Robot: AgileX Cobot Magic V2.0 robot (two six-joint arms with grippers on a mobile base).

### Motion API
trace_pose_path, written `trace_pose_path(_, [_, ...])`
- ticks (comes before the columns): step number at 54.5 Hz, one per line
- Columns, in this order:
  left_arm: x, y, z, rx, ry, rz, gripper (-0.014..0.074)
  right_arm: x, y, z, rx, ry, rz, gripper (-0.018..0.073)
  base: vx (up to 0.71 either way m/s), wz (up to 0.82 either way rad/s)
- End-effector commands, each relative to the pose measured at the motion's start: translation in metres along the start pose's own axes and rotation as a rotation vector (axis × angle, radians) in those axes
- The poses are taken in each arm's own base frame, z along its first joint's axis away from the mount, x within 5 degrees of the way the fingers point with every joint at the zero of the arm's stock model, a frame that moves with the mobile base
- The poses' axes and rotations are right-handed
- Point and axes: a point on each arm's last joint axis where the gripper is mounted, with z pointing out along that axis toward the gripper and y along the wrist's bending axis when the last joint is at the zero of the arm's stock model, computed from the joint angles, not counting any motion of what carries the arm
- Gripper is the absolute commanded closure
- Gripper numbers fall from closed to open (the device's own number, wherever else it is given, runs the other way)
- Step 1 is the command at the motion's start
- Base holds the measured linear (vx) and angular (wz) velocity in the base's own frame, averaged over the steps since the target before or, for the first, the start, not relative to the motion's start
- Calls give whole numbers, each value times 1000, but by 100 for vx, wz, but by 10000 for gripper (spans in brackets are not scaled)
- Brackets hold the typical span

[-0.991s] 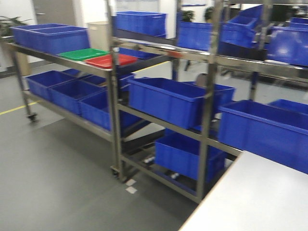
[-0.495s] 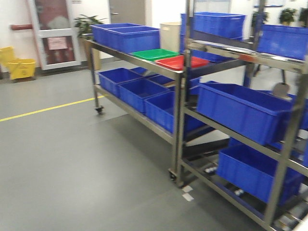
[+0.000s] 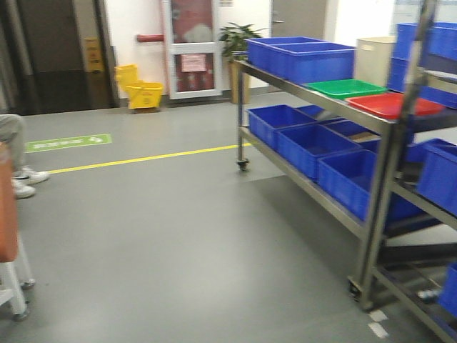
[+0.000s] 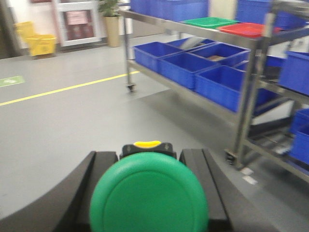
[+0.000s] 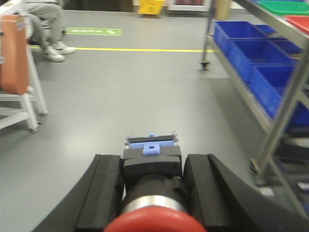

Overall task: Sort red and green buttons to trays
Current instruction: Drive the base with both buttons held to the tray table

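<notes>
The green button (image 4: 148,193) is clamped in the left gripper (image 4: 147,160), the red button (image 5: 150,220) in the right gripper (image 5: 152,164) — both well apart from the steel rack (image 3: 376,186). Square up to the rack, then release each over its match on the rack's top shelf — green tray (image 3: 345,88), red tray (image 3: 393,105) beside it.

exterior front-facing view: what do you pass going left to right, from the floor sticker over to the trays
green floor sticker → yellow mop bucket → potted plant → blue crates on the top shelf → green tray → red tray
</notes>
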Motion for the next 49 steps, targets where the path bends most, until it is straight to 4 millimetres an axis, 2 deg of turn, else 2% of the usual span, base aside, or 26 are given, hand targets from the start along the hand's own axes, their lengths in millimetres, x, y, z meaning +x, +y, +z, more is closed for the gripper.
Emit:
trace_pose_path(1, [-15,1,-4,-13,-101,-23,595,-16,-3,-5,30,-108,11,568,16,52])
trace_pose_path(28, [-15,1,-4,-13,-101,-23,594,-16,-3,-5,30,-108,11,568,18,46])
trace_pose_path(49, [-15,1,-4,-13,-99,-23,594,-16,-2,-5,30,-110,9,568,25,26])
